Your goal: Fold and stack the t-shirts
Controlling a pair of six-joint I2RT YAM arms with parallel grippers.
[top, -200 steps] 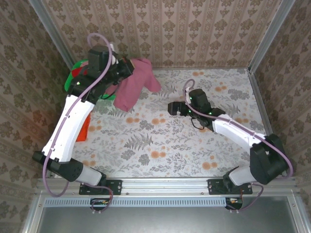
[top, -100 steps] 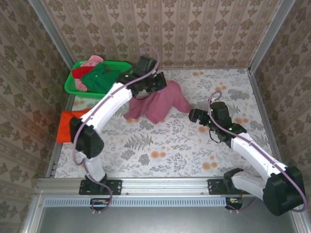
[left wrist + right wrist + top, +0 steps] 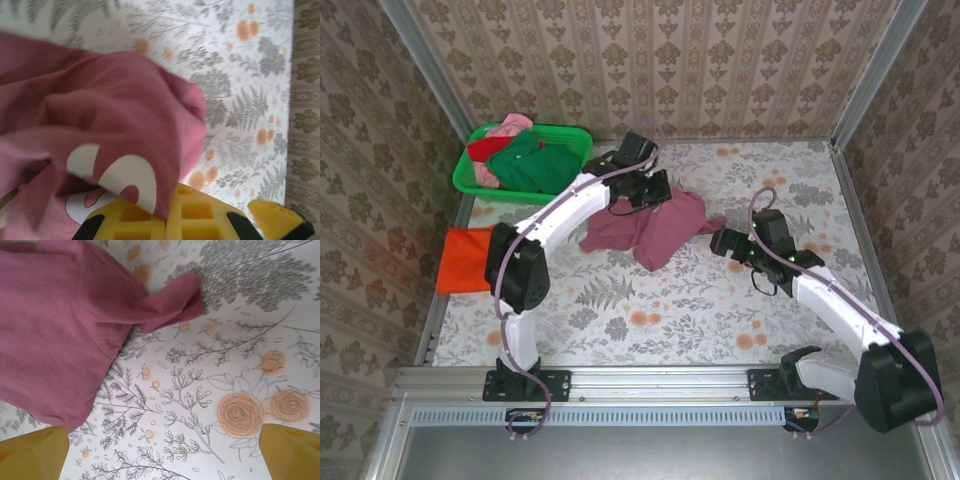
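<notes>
The left claw [image 3: 647, 190] pinches the maroon t-shirt [image 3: 660, 228]; just right of the shirt, the right claw [image 3: 721, 241] gapes wide.

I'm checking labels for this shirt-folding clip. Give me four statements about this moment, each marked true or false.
1. The left gripper is shut on the maroon t-shirt. True.
2. The right gripper holds that shirt's sleeve. False: it is open beside the shirt, holding nothing.
3. The orange-red t-shirt lies in the green basket. False: it lies outside the basket, at the table's left edge.
4. The maroon t-shirt lies crumpled, not folded. True.
</notes>
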